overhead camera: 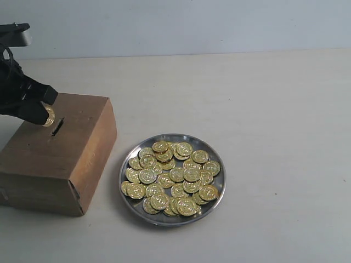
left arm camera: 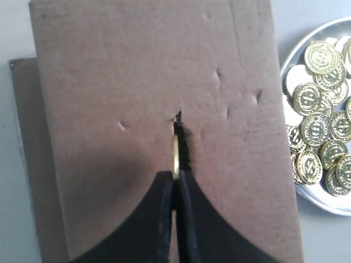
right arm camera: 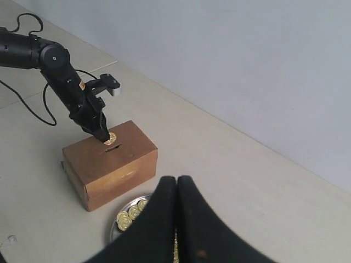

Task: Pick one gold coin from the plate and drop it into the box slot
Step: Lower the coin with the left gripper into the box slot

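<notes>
The brown box (overhead camera: pixel 55 159) stands at the left of the exterior view, its dark slot (overhead camera: pixel 56 127) in the top face. My left gripper (overhead camera: pixel 45 116) is shut on a gold coin (overhead camera: pixel 49 115) held on edge just above the slot. In the left wrist view the gold coin (left arm camera: pixel 175 156) shows edge-on between the black fingers (left arm camera: pixel 162 219), lined up with the slot (left arm camera: pixel 179 137). The silver plate (overhead camera: pixel 216 201) with several gold coins (overhead camera: pixel 173 176) lies right of the box. My right gripper (right arm camera: pixel 176 181) is shut with nothing in it, high above the plate (right arm camera: pixel 116 226).
The box (right arm camera: pixel 109 164) and the left arm (right arm camera: pixel 68 87) show far off in the right wrist view. A pale tabletop (overhead camera: pixel 274 120) spreads to the right and behind. A black cable (right arm camera: pixel 30 109) trails on the table beside the left arm.
</notes>
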Robot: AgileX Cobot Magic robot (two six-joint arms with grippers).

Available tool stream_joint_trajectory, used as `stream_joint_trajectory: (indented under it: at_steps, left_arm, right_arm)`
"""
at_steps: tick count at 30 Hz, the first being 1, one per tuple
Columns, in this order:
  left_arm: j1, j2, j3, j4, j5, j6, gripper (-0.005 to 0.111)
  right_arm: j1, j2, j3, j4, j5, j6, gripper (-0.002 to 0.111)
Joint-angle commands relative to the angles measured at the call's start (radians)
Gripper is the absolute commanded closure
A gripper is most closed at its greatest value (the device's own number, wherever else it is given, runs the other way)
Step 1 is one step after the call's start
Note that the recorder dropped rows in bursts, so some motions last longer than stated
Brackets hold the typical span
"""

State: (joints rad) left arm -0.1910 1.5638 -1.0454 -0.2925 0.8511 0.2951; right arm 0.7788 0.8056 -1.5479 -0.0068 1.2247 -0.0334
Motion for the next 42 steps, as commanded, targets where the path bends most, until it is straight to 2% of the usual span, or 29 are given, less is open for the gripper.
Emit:
stream_joint_trajectory:
  at_steps: [1, 42]
  left_arm:
    - [-0.008, 0.005, -0.007, 0.001, -0.017, -0.011, 0.107]
    - [-0.008, 0.035, -0.007, -0.051, -0.016, 0.042, 0.107]
  right_arm:
    - [-0.005, 0.002, -0.004, 0.001, -0.004, 0.002, 0.108]
    - [-0.005, 0.002, -0.004, 0.001, -0.004, 0.002, 0.108]
